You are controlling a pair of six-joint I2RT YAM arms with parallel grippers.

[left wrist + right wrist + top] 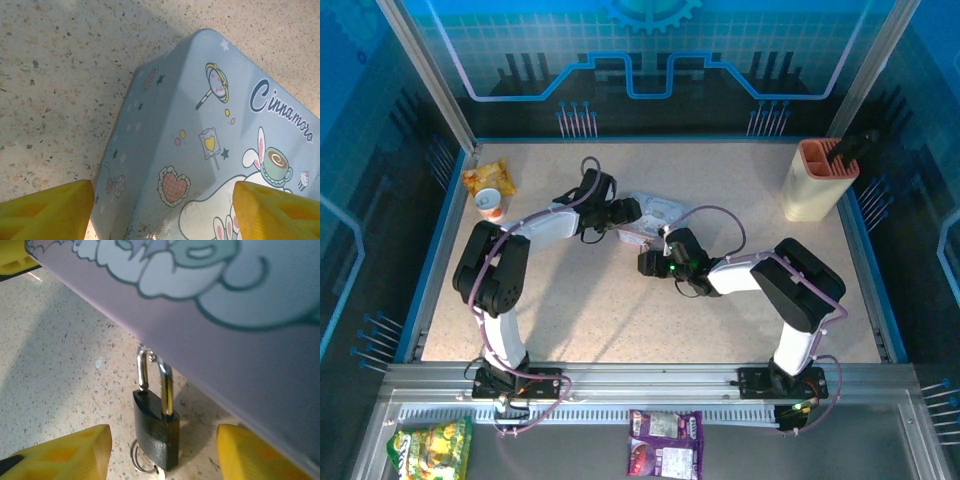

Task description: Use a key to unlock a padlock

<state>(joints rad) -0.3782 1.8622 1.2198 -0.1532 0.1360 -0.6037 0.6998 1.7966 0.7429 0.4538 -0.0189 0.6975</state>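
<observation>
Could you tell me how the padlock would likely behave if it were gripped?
The padlock is probably rigid and heavy for its size, being metal. With its shackle at the edge of the tin, it may swing or tip rather than slide.

I see the padlock (157, 434) low centre, between my right gripper's (162, 442) spread yellow fingers. Its shackle touches the tin's (235, 335) edge above and is possibly sprung open.

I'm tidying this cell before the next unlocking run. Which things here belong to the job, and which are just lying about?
Job: padlock; wire ring at its base, likely the key's; tin its shackle meets.
Lying about: snack packet; small cup; beige holder; purple pouch; green bag.
</observation>
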